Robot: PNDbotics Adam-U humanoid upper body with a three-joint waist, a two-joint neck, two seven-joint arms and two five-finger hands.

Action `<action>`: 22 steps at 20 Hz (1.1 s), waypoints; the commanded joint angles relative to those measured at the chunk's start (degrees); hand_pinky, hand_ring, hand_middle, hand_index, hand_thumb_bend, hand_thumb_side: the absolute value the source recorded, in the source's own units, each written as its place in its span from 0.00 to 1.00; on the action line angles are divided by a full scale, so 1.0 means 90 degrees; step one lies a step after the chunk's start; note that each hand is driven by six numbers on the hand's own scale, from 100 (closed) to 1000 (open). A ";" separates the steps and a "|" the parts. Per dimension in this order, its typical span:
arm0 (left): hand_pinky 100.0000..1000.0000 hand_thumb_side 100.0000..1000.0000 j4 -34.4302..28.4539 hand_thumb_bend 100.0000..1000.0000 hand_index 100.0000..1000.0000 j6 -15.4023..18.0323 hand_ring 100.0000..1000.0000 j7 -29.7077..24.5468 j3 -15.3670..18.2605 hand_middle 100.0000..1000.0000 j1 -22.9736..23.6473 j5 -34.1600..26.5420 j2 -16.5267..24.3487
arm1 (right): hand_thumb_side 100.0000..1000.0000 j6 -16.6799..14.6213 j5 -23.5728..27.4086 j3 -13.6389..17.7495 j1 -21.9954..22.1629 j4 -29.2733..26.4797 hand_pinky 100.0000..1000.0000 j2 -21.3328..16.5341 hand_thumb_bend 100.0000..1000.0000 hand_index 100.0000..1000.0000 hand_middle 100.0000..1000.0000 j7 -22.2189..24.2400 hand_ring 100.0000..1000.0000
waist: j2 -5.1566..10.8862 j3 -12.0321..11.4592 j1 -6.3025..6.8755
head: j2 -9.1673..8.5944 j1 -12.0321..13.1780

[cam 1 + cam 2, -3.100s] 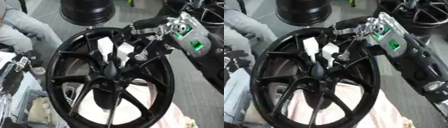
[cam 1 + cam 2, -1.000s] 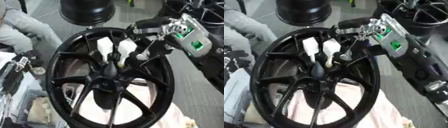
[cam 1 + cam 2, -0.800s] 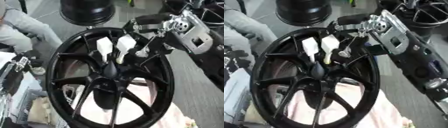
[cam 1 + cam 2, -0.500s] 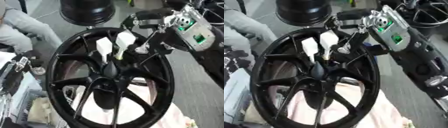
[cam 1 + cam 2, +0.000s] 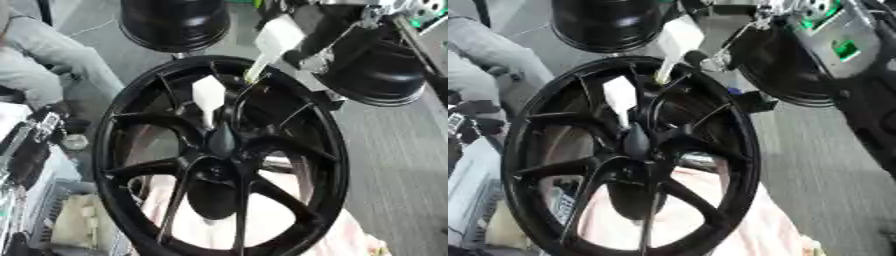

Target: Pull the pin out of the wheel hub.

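Observation:
A black spoked wheel (image 5: 140, 125) lies before me, its hub (image 5: 219, 142) in the middle. One white pin (image 5: 208, 97) stands in the hub, leaning towards the far rim. A second white pin (image 5: 276, 37) hangs in the air over the far rim, clear of the hub, with its thin tip pointing down. My right hand (image 5: 319, 17) comes in from the upper right and is shut on that pin's top. My left hand (image 5: 35, 142) shows at the left edge beside the wheel, fingers up and holding nothing.
A black tyre-like drum (image 5: 175, 22) stands beyond the wheel. Another dark wheel (image 5: 376, 75) lies at the upper right under my right arm. A pinkish cloth (image 5: 710, 210) lies under the wheel. A person's grey trouser leg (image 5: 52, 60) is at the upper left.
My right hand has risen up and away from the hub, taking one white pin with it. That pin's tip now hangs free over the far rim. The other pin stays in the hub.

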State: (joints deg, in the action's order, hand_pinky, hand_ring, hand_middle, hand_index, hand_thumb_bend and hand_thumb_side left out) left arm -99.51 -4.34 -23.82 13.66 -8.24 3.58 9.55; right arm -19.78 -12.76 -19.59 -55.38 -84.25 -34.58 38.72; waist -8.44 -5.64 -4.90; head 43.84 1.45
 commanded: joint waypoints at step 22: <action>0.75 0.76 -0.0100 0.01 0.81 0.0021 0.69 0.0207 0.0210 0.72 -0.0028 0.0013 0.0133 | 0.14 0.1222 -0.0203 0.4183 0.4884 0.0329 0.73 -0.1256 0.00 0.83 0.68 -0.4155 0.70 | 0.0042 0.0298 0.0160 | 0.0031 0.0320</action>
State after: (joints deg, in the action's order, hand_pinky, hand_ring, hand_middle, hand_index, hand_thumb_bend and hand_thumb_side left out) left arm -99.51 -4.23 -22.21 15.09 -8.08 3.58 9.57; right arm -9.40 -13.07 15.67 -11.09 -82.40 -45.10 3.39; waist -8.57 -3.09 -3.56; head 43.84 4.16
